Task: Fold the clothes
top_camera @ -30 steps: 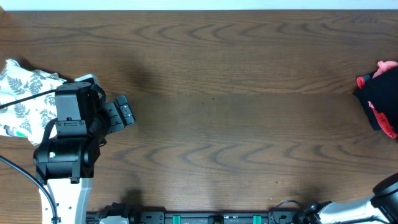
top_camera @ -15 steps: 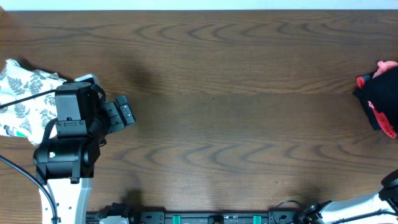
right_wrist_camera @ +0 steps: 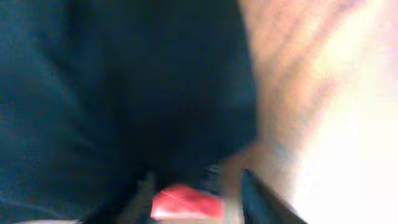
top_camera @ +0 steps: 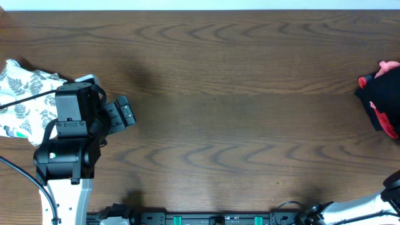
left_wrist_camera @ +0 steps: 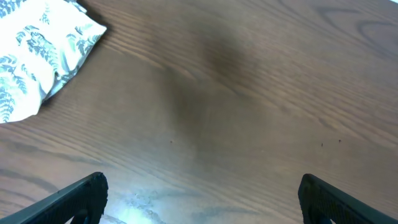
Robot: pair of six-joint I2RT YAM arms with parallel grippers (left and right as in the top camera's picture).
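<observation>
White fern-print cloth (top_camera: 22,94) lies crumpled at the left edge of the brown wooden table (top_camera: 237,69), partly under the left gripper (left_wrist_camera: 202,202), whose jaws stand wide apart above bare wood. Limp black fabric with red trim (top_camera: 381,103) sits at the right edge; the right gripper (right_wrist_camera: 202,193) hangs close over it, too blurred to tell its jaws

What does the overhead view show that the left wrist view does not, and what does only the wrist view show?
Only overhead: the black garment with red trim at the table's right edge, and the left arm standing near the left edge. Only left wrist: a close look at the left gripper, its fingertips spread wide with nothing between them. Both: the white fern-print cloth lying on the wooden table.
</observation>
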